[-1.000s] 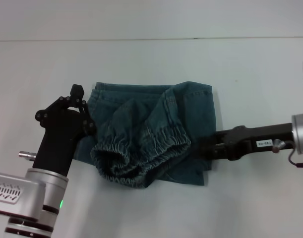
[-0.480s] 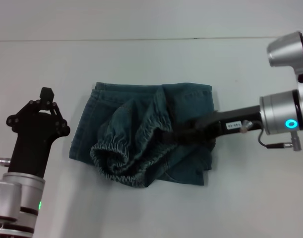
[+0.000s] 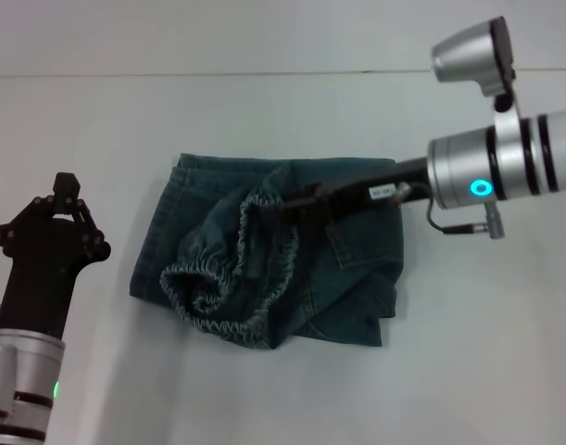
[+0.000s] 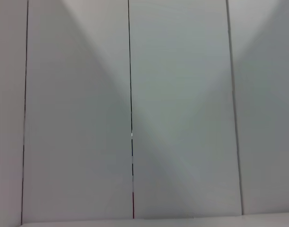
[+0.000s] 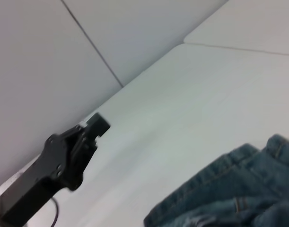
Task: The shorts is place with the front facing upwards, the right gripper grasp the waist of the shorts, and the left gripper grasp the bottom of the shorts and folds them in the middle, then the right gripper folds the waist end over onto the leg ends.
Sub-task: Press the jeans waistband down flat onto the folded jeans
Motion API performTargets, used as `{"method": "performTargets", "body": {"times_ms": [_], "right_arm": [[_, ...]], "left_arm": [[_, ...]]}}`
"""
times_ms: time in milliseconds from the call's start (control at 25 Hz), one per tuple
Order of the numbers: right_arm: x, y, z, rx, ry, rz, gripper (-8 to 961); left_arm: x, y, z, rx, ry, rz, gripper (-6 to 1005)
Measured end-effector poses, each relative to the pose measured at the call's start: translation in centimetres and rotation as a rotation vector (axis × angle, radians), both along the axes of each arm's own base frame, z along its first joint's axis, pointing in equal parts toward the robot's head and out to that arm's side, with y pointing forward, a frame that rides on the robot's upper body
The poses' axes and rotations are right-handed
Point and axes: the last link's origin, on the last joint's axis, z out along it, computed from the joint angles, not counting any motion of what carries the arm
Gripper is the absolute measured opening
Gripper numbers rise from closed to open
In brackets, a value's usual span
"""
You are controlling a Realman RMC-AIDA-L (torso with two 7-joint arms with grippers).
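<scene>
The shorts (image 3: pixel 273 255) lie folded in half on the white table (image 3: pixel 264 120), in the middle. The right gripper (image 3: pixel 275 209) reaches in from the right, over the shorts. It is part open and only touches the waist (image 3: pixel 229 278), the ruffled band. The band lies in a loop below its tips. The left gripper (image 3: pixel 65 185) is off to the left, well apart from the shorts. It holds nothing, and its fingers are shut.

A lab-like test space: a bare white table (image 3: pixel 264 389) against plain seamed wall panels (image 4: pixel 182 118).
</scene>
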Motion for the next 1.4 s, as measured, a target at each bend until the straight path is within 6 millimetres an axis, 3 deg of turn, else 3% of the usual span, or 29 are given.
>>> {"method": "performTargets", "body": {"times_ms": [240, 400, 560, 680, 800, 1040, 1400], "right_arm": [[-2.1, 1.6, -0.4, 0.042, -0.019, 0.031, 609], [-2.5, 2.1, 0.6, 0.067, 0.013, 0.036, 609], [-0.1, 0.8, 4.0, 0.117, 0.092, 0.010, 609], [3.0, -1.1, 6.4, 0.136, 0.109, -0.035, 609], [6.0, -3.1, 7.6, 0.130, 0.098, -0.091, 610], [7.6, -4.6, 6.3, 0.078, 0.062, -0.139, 610], [6.7, -3.9, 3.3, 0.010, -0.023, -0.123, 611]], "left_arm": [[-0.4, 0.0, 0.1, -0.007, 0.001, 0.007, 0], [-0.5, -0.1, 0.1, -0.010, 0.003, 0.010, 0], [-0.6, -0.2, 0.1, -0.006, 0.002, 0.011, 0], [-0.7, -0.3, 0.2, -0.004, 0.004, 0.015, 0], [-0.9, -0.3, 0.2, -0.003, 0.009, 0.018, 1], [-0.7, -0.2, 0.2, -0.005, 0.011, 0.013, 1], [-0.6, -0.1, 0.2, -0.008, 0.013, 0.005, 1]]}}
